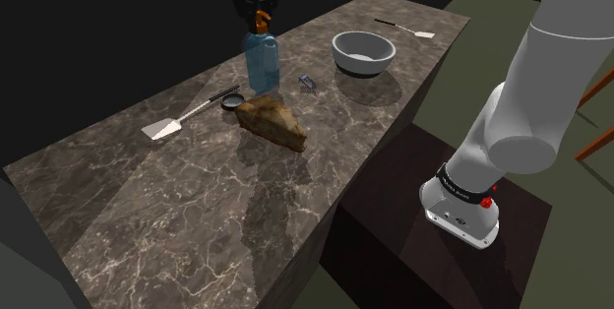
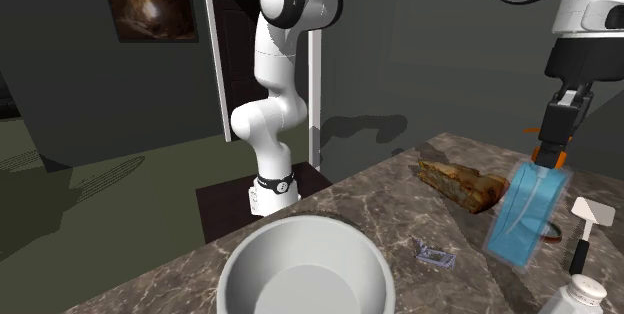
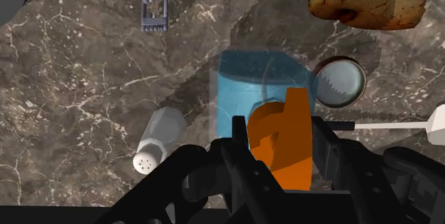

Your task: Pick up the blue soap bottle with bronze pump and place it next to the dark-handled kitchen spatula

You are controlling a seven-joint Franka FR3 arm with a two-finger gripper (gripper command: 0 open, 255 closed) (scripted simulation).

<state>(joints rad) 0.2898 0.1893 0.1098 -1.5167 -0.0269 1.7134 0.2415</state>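
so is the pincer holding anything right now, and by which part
Yes. The black pincer is shut on the translucent blue soap bottle, clasping it by its orange-bronze pump top.

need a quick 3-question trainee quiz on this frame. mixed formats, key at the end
1. True or false: the gripper is shut on the orange pump of the blue soap bottle.
2. In the shoulder view, what lies on the counter between the bottle and the bowl? A) a fork B) a small grey item C) a cup
3. Fill in: the spatula nearest the bottle lies beside a wedge of ____.
Key: 1 true; 2 B; 3 bread.
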